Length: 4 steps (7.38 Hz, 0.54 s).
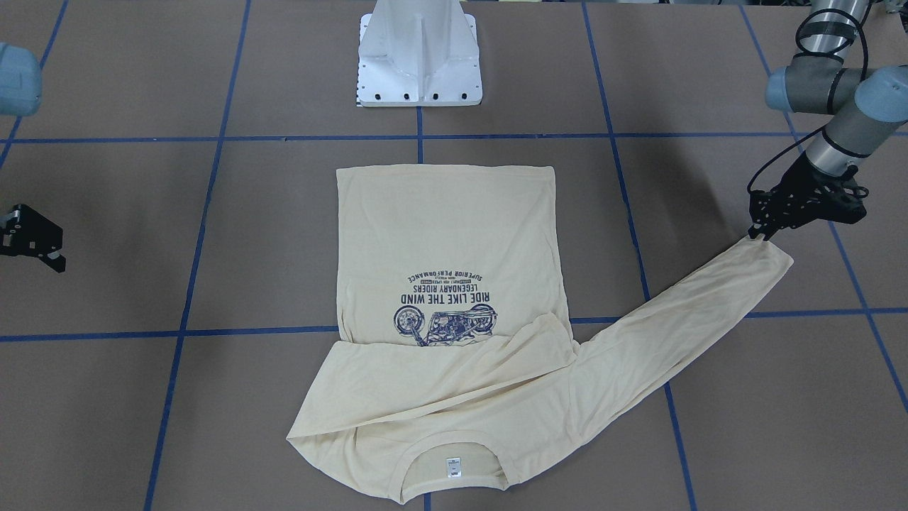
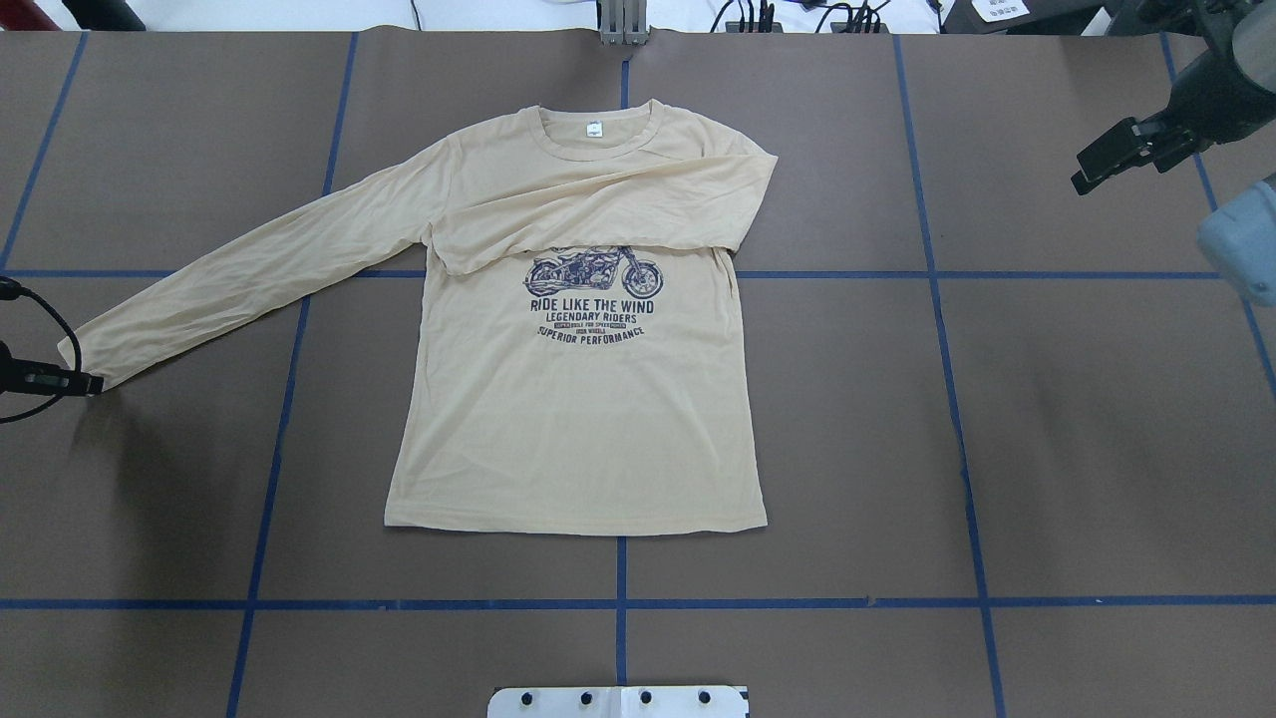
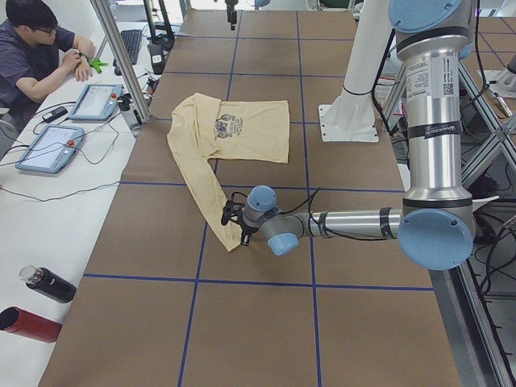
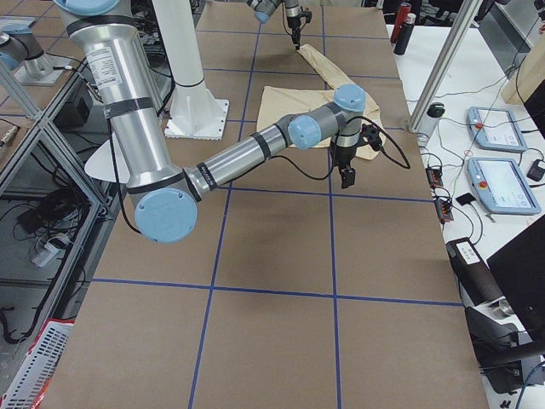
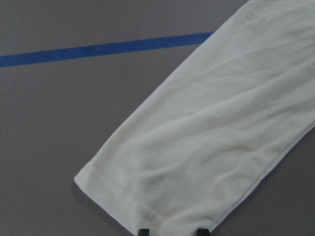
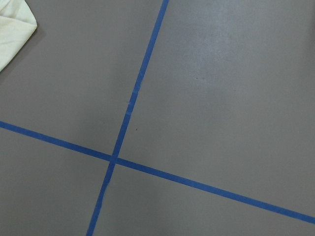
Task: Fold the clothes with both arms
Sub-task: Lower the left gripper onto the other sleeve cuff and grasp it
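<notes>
Brown tabletop gridded with blue tape carries the cream long-sleeved shirt, print up, centred before the white pedestal. From the front, one folded sleeve crosses the chest. The outstretched sleeve reaches the left gripper, which touches its cuff.

Overhead, the right gripper hangs well apart from the cloth; its fingers are wide open.

On the left wrist view, the fingertips stand narrowly apart astride the cuff hem.

The right wrist view shows only a cloth corner.

My advice: pinch both layers behind the hem, lift slightly, and carry the sleeve across level
</notes>
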Each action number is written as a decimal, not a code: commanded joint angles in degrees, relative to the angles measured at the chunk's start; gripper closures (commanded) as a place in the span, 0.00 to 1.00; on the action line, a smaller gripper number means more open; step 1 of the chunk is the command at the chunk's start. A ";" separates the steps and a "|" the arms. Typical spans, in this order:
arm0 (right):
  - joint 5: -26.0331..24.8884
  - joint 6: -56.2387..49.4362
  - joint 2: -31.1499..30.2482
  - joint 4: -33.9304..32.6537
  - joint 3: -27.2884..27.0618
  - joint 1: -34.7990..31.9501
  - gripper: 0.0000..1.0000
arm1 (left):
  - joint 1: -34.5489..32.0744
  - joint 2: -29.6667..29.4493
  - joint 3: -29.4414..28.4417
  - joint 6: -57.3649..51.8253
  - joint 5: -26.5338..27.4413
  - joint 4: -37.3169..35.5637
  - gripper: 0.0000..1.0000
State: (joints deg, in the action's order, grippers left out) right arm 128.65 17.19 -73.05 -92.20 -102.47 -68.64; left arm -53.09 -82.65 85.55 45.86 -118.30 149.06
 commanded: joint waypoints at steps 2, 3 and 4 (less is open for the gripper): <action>0.11 0.03 0.01 0.00 0.07 0.00 0.01 | -0.17 0.12 1.97 -1.03 -0.26 -0.09 1.00; 0.11 0.03 0.01 0.00 0.07 0.00 0.01 | -0.78 -0.14 3.12 -1.99 -0.87 -0.61 1.00; 0.11 0.03 0.01 -0.09 0.07 0.00 0.01 | -1.49 -0.67 3.82 -2.00 -0.96 -2.36 1.00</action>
State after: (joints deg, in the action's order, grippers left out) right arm 128.75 17.23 -73.04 -92.21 -102.41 -68.64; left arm -53.81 -82.82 88.23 44.33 -118.95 148.24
